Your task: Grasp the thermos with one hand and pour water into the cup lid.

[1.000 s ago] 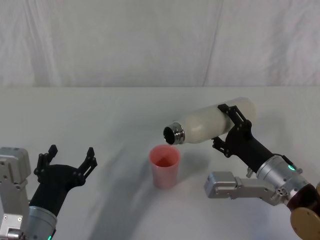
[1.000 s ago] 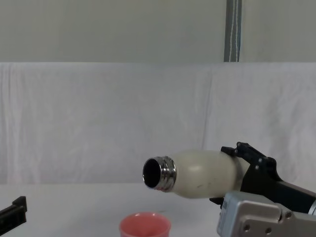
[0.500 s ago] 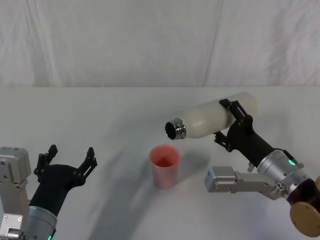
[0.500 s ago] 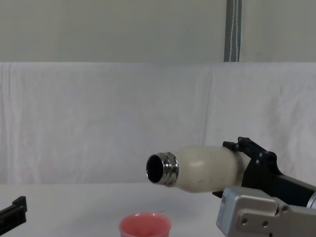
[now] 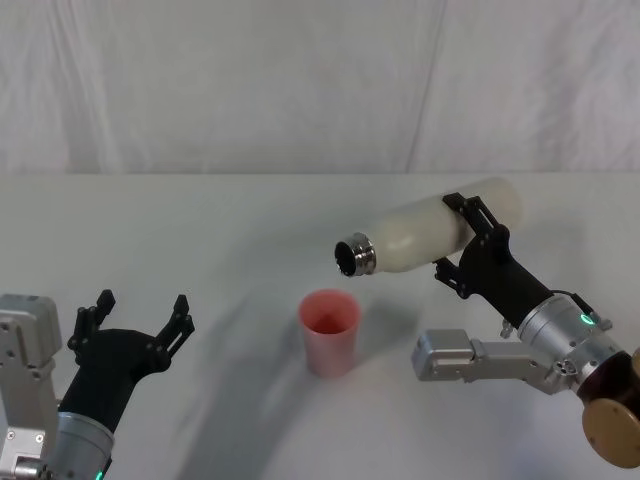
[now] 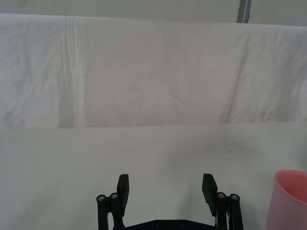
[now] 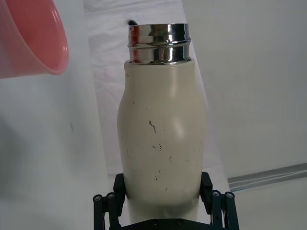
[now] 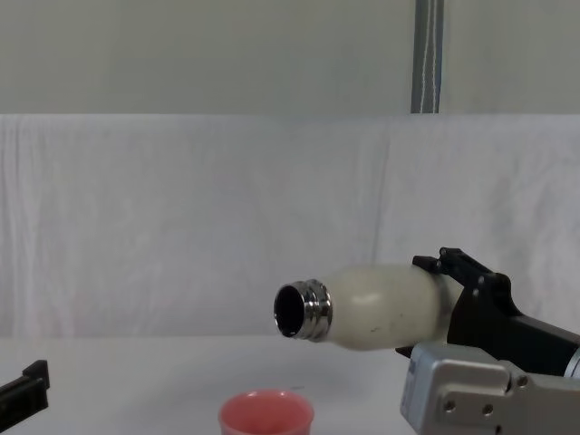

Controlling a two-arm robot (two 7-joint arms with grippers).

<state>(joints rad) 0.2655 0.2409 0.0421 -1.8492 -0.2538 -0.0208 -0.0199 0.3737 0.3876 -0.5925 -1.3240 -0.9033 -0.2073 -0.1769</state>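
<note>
The cream-white thermos point(image 5: 425, 232) lies nearly level in the air, its open steel neck point(image 5: 353, 256) pointing left, above and slightly right of the pink cup lid point(image 5: 329, 330). My right gripper point(image 5: 468, 238) is shut around the thermos's lower body. The chest view shows the thermos point(image 8: 381, 306) raised above the cup lid point(image 8: 266, 414), mouth tipped a little down. In the right wrist view the thermos point(image 7: 160, 139) sits between the black fingers point(image 7: 206, 186), with the cup lid point(image 7: 29, 38) beyond its neck. My left gripper point(image 5: 138, 317) rests open at the table's near left, empty.
A white cloth covers the table point(image 5: 200, 230) and hangs as a backdrop behind. A grey metal pole point(image 8: 428, 56) stands behind the backdrop at upper right. The left wrist view catches the cup lid's rim point(image 6: 292, 194) at one edge.
My right gripper has carried the thermos slightly up and to the right, keeping it at about the same tilt toward the cup lid. The left arm has not moved.
</note>
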